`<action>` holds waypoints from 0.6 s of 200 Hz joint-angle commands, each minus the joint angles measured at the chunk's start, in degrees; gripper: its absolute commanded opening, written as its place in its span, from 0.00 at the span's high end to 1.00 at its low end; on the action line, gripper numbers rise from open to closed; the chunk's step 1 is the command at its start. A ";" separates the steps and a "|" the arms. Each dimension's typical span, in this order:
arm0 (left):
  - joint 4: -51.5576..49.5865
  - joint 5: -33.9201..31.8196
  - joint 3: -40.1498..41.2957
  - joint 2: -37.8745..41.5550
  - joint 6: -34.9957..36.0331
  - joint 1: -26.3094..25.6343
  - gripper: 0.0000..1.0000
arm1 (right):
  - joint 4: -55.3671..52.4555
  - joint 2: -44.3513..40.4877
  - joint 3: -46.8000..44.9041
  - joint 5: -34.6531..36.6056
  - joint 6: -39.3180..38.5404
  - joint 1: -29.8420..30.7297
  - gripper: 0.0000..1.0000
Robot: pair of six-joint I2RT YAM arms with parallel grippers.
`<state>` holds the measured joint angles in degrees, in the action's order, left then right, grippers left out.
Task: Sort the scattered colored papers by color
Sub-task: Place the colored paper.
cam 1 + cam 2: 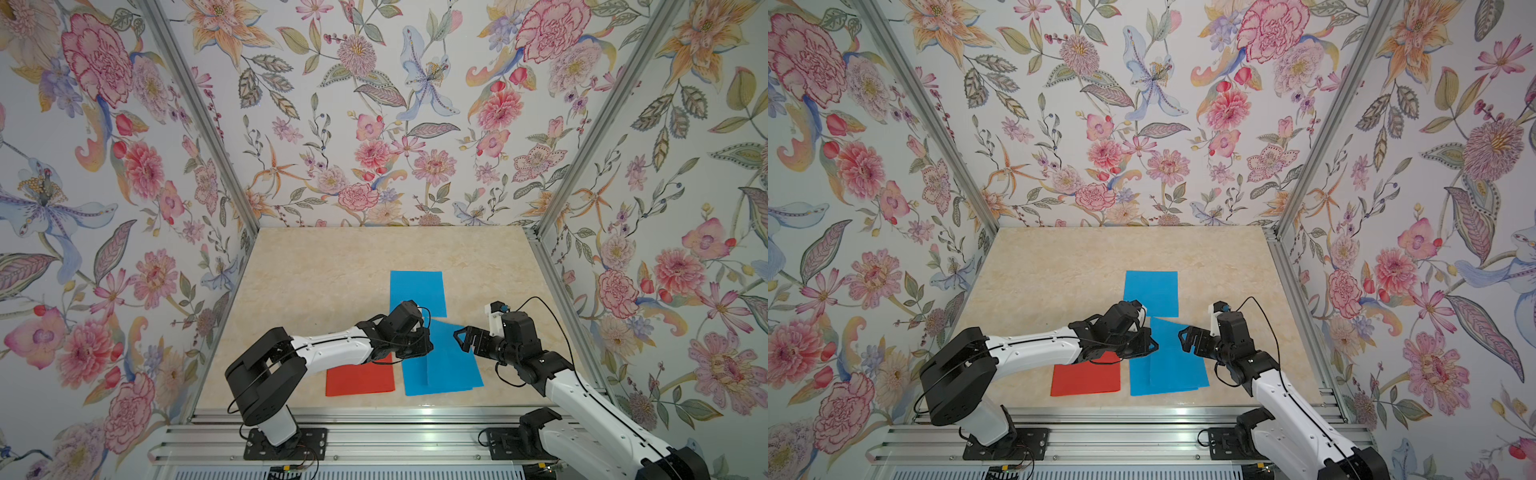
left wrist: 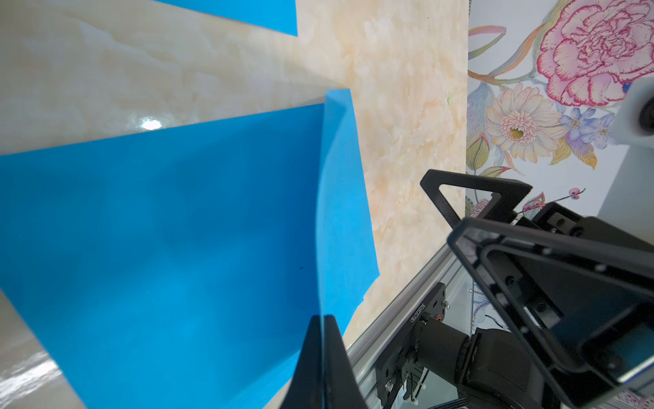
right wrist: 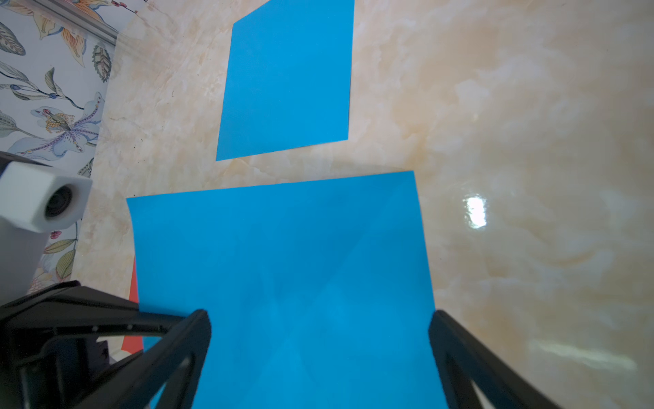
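**Held blue sheet** [image 3: 283, 265]: sky-blue, just beside the red-orange sheet [image 1: 359, 380] on the right arm's side. The edge facing that sheet curls up off the table. The rest lies over a second blue sheet [image 1: 415, 380].

**Left gripper** [image 2: 322, 322]: fingers pressed together on the curled edge.

**Right gripper** [image 3: 318, 315]: fingers spread wide, holding nothing, above the held blue sheet's side away from the red-orange sheet.

**Red-orange sheet**: flat. Whether it is one sheet or several stacked cannot be told.

**Lone blue sheet** [image 1: 417, 291]: flat, farther back than the red-orange sheet, apart from it.

**Marble-look table** [image 1: 332, 266]: carries all sheets.

**Aluminium rail** [image 1: 374, 415]: near the red-orange sheet, on the side of the arm bases.

**Floral wallpaper** [image 1: 374, 124]: on the surrounding walls.
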<state>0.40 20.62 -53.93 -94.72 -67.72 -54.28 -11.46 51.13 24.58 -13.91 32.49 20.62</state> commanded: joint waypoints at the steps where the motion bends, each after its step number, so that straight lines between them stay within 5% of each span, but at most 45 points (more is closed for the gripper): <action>1: -0.84 -1.19 1.00 1.60 0.39 0.71 1.00 | 1.53 0.89 -0.50 1.04 0.68 0.41 0.00; 120: -5.00 2.22 1.99 3.39 3.03 2.99 1.00 | 5.36 4.37 -0.85 0.00 1.19 1.77 0.00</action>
<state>-2.63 21.65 -52.14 -92.71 -66.50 -52.03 -7.75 54.87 24.01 -14.13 32.93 21.80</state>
